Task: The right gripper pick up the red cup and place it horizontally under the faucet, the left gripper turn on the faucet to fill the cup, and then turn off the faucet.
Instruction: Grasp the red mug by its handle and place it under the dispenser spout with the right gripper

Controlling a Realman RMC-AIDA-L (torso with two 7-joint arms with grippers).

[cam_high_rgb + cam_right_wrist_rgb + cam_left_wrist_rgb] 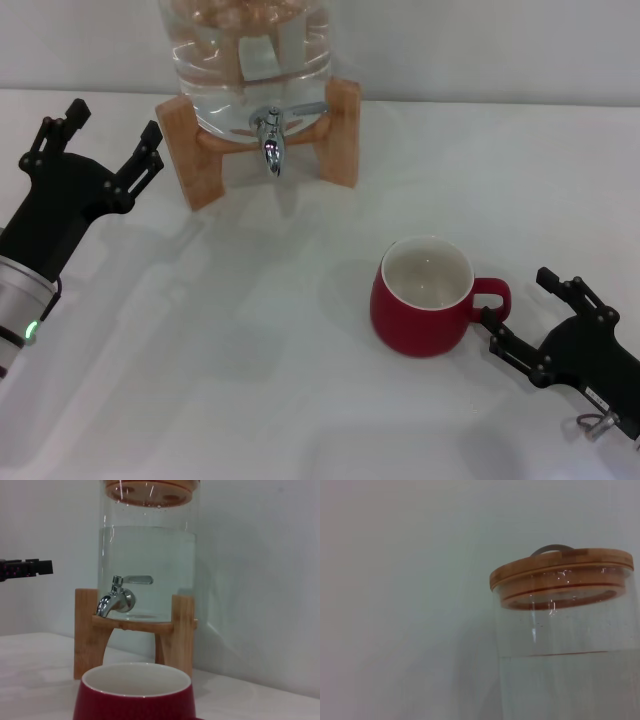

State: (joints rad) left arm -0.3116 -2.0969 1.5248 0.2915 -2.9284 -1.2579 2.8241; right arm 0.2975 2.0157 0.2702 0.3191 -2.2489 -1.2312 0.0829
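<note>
The red cup (425, 300) stands upright on the white table, white inside, with its handle (492, 298) pointing to the right. My right gripper (517, 298) is open just right of the cup, one finger on each side of the handle's end and nothing gripped. The right wrist view shows the cup's rim (136, 685) close in front. The chrome faucet (270, 136) hangs from the clear water jar at the back and also shows in the right wrist view (116, 600), lever level. My left gripper (115, 122) is open and empty, left of the wooden stand.
The water jar (245, 50) sits in a wooden stand (342, 130) at the table's back; its wooden lid (562, 572) shows in the left wrist view. A white wall is behind. A tip of the left gripper's finger (25, 568) shows in the right wrist view.
</note>
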